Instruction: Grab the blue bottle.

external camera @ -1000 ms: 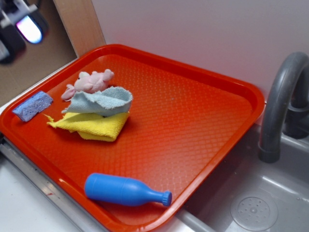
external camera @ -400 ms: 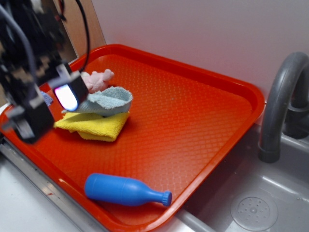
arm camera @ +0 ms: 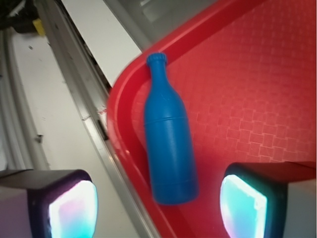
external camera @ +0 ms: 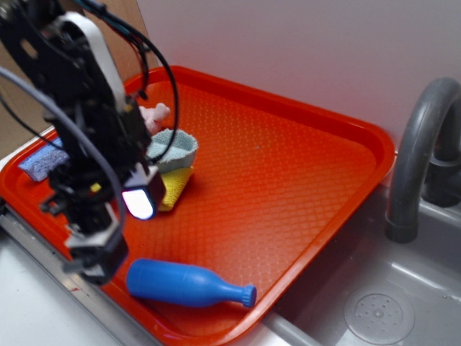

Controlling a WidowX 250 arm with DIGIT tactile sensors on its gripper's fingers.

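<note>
The blue bottle [external camera: 184, 282] lies on its side at the front edge of the red tray [external camera: 288, 166], cap pointing right toward the sink. My gripper [external camera: 119, 234] hangs open just left of the bottle's base, above the tray's front rim. In the wrist view the blue bottle [arm camera: 168, 144] runs lengthwise along the curved rim of the tray [arm camera: 247, 99], its base lying between my two glowing pads [arm camera: 242, 206]. The gripper [arm camera: 156, 208] is open and nothing touches the pads.
A light blue cloth [external camera: 173, 148] on a yellow cloth [external camera: 176, 189], a pink toy [external camera: 153, 115] and a pale blue sponge [external camera: 39, 162] lie at the tray's left, partly behind my arm. A grey faucet [external camera: 421, 144] and sink [external camera: 374, 310] stand right. A metal rail [arm camera: 84, 119] borders the tray.
My arm came in from the upper left and moved down and forward over the tray's left side to the bottle's base. The bottle has not moved.
</note>
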